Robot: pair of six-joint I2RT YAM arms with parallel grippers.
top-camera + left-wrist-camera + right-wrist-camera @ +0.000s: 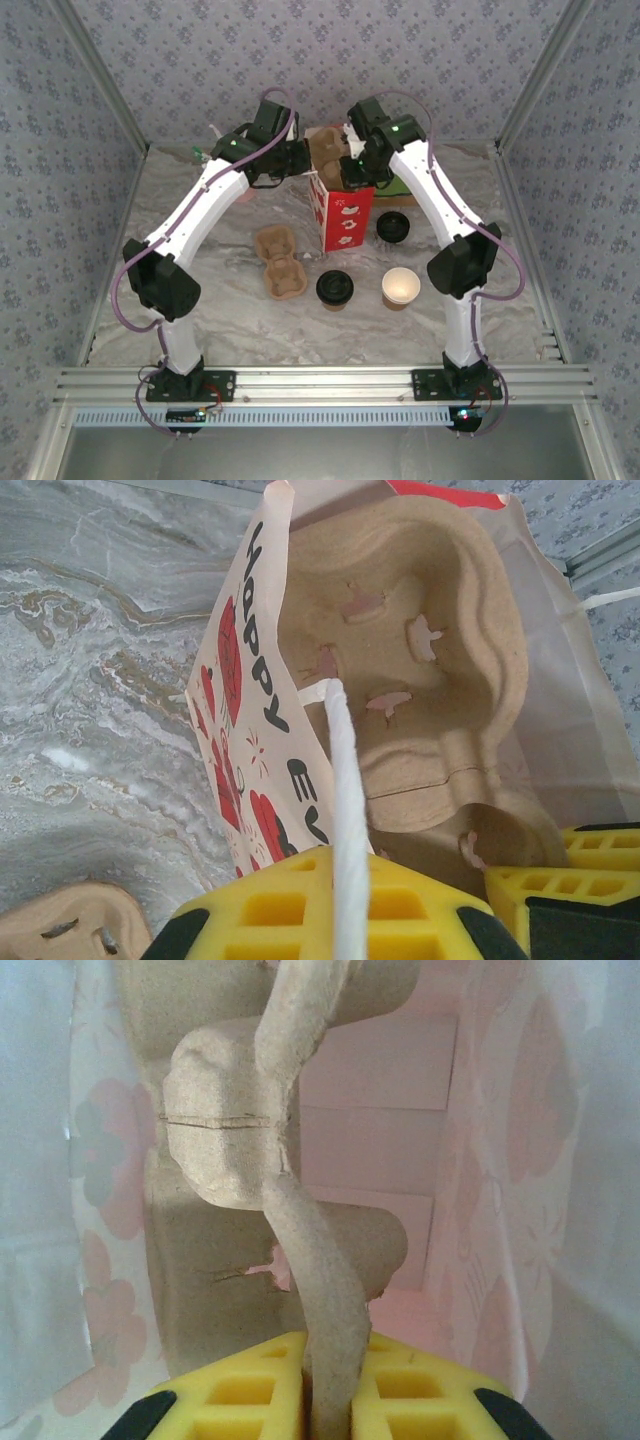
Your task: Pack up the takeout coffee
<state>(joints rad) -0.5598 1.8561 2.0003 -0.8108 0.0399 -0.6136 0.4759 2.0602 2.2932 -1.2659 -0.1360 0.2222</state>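
Observation:
The takeout coffee (334, 288), a brown cup under a black lid, stands on the table in front of the bag, away from both grippers. My left gripper (300, 160) (350, 905) is shut on the white rope handle (343, 770) of the red-and-white paper bag (345, 215) (240, 680), holding its mouth open. Inside the bag my right gripper (352, 180) (335, 1370) is shut on the rim of a cardboard cup carrier (325, 145) (420, 610) (220, 1120). One of the right gripper's yellow fingers (575, 875) also appears in the left wrist view.
A second cardboard carrier (280, 262) lies left of the bag. A lidless brown cup with a cream inside (400, 287) stands at the front right. A separate black round piece (393, 228) sits right of the bag. Patterned walls enclose the table.

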